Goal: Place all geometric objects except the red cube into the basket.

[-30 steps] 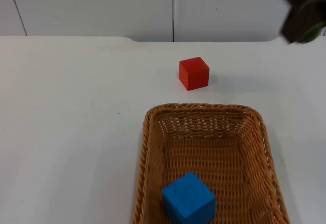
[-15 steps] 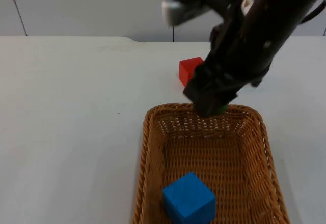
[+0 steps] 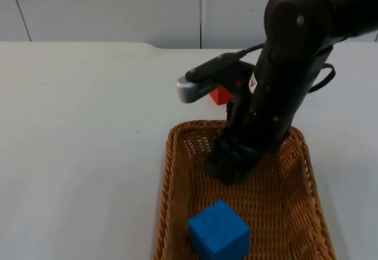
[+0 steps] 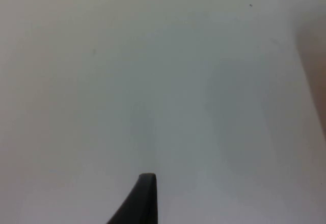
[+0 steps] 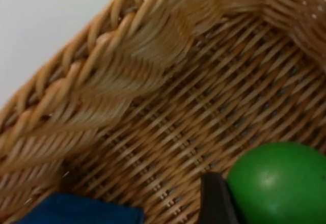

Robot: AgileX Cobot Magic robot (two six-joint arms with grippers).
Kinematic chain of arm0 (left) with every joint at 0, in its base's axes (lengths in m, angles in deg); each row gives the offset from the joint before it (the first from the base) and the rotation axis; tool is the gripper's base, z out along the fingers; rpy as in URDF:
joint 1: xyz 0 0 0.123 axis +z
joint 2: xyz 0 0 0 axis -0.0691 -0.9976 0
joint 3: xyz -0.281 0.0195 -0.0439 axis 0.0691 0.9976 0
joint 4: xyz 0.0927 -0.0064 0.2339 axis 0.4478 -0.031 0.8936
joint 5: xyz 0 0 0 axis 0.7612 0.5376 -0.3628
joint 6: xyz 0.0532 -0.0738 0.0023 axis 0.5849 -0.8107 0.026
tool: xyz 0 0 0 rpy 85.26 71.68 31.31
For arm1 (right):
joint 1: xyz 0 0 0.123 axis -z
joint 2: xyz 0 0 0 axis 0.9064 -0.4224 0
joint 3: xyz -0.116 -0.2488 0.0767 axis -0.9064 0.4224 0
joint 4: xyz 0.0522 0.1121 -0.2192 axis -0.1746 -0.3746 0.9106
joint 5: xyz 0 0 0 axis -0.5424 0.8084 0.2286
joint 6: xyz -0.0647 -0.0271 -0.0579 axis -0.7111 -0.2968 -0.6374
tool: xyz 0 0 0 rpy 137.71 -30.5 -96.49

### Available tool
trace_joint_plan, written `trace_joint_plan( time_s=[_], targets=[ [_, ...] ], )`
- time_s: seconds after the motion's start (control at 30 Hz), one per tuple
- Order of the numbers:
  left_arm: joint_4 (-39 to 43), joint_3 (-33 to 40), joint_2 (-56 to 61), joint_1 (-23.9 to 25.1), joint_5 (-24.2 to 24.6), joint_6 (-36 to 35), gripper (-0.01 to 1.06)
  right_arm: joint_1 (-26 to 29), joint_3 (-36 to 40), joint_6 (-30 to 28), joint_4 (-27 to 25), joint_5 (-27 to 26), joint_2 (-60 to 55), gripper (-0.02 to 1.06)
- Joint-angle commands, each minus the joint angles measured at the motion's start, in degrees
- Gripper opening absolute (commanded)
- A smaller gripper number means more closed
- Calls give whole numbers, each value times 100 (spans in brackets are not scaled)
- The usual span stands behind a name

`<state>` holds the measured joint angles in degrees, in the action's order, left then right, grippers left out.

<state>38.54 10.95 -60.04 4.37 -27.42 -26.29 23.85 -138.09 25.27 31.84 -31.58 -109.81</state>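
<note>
A blue cube (image 3: 219,231) is seen at the near end of the wicker basket (image 3: 171,171), whose long axis runs away from the camera across the white table (image 3: 77,142). The right gripper (image 3: 231,166) is lowered into the basket, clamped on a green ball (image 5: 277,182). A red cube (image 3: 221,96) is found beyond on the table before the grey partition wall (image 3: 106,6); the left gripper (image 4: 140,198) is held over bare table, its finger state indeterminable.

**Left wrist: bare white table under the gripper**

We see the white table top (image 4: 153,71) spread out pale and even, with hardly a mark on it. 1 narrow black part of the left gripper (image 4: 144,197) stands out against the white, tapering to a blunt end; we cannot tell whether it touches the surface or hangs above it. 1 tiny dark speck (image 4: 250,4) sits on the table, well apart from the gripper. Soft grey shadows lie faintly across the surface. At the frame's edge we make out a blurred brownish patch (image 4: 315,76), too vague for us to name.
</note>
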Motion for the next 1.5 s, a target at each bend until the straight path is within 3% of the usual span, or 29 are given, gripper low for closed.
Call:
trace_joint_plan(
  time_s=[0.0, 0.13, 0.23, 0.53, 0.83, 1.03, 1.47],
  targets=[
    [-50, 18, 48, 25, -24, -2, 105, -24, -12, -23, 7, -77, -50, 41],
    [-50, 18, 48, 25, -24, -2, 105, -24, -12, -23, -5, -77, -74, 61],
    [-50, 18, 48, 25, -24, -2, 105, -24, -24, -23, -5, -63, -74, 65],
    [-50, 18, 48, 25, -24, -2, 105, -24, -24, 3, -5, 34, 358, 66],
    [-61, 18, 48, 25, -24, -2, 105, -24, -24, 3, -5, -16, 2254, 66],
    [-61, 18, 48, 25, -24, -2, 105, -24, -13, 3, 7, 156, 2877, 66],
    [-61, 18, 48, 25, -24, -2, 105, 75, -1, 325, 67, 506, 3022, 66]
  ],
)
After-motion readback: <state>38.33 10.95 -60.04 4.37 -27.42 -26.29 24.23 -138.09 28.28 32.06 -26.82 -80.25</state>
